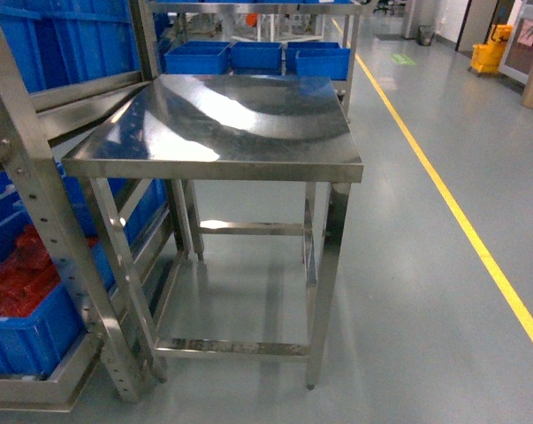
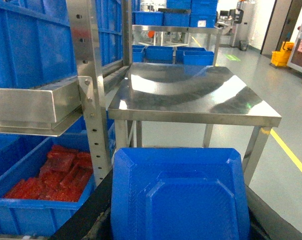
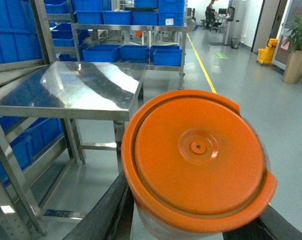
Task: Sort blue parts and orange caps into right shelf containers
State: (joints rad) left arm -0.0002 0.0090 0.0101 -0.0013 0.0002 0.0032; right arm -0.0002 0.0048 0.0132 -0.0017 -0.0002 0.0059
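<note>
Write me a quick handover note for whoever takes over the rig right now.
Left gripper: shut on a blue part, low in the middle of the left wrist view.
Right gripper: shut on an orange cap.
Neither gripper shows in the head view.
The steel table stands directly ahead; blue bins sit on the rack behind it, and a bin of red pieces is low on the left shelf.
Done: both items picked.
Left: carry each to its container and release.
</note>
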